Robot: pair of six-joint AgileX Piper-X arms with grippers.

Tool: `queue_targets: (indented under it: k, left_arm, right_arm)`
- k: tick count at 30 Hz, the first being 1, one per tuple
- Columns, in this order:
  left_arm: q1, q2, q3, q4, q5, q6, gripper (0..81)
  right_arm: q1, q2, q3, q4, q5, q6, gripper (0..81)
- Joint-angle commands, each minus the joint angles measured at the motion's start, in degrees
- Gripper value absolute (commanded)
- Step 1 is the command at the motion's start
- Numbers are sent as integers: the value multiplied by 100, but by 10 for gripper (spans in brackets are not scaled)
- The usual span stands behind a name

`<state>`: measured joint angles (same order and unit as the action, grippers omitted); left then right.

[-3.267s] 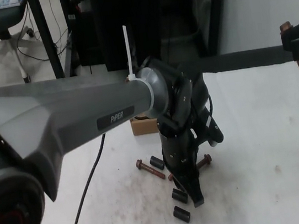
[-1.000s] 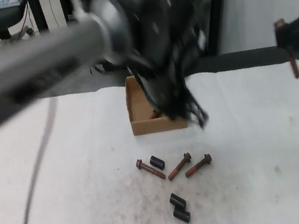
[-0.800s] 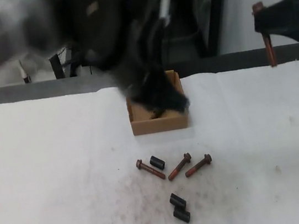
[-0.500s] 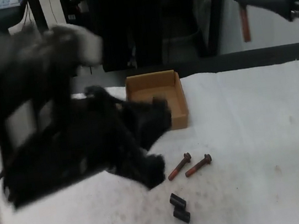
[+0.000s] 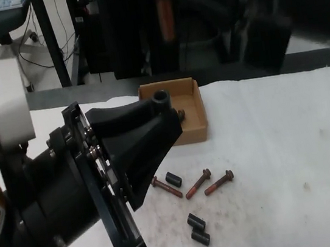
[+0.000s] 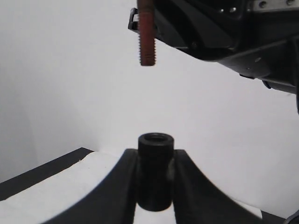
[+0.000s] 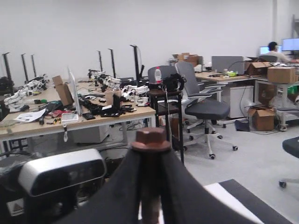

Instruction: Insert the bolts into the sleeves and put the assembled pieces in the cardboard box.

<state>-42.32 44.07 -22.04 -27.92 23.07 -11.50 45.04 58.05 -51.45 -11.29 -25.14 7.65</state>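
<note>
High view: the left gripper [image 5: 161,107] holds a short black cylindrical sleeve [image 5: 161,96] upright, seen against the left part of the open brown cardboard box [image 5: 194,133]. Three rusty hex-head bolts [image 5: 166,186] and three more black sleeves [image 5: 196,221] lie loose on the white surface [image 5: 278,144], nearer than the box.

Left wrist view: the jaws are clamped on the sleeve, bore upward. A rusty threaded bolt [image 6: 146,37] hangs tip-down above it, not touching.

Right wrist view: the right gripper [image 7: 150,156] has its jaws closed on that bolt's shank, with the hex head just above them.
</note>
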Motion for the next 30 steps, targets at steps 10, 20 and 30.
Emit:
queue_targets:
  k: [10, 20, 30]
  left_arm:
    - [11, -21, -64, -162, 65, -11, 3]
    - [11, -21, -62, -542, -107, -11, 3]
    - [11, -21, -62, -542, -562, -11, 3]
  right_arm:
    - [346, 214, 1, -123, 357, -204, 8]
    - [346, 214, 1, -146, 385, -382, 8]
    - [346, 214, 1, -146, 385, -382, 8]
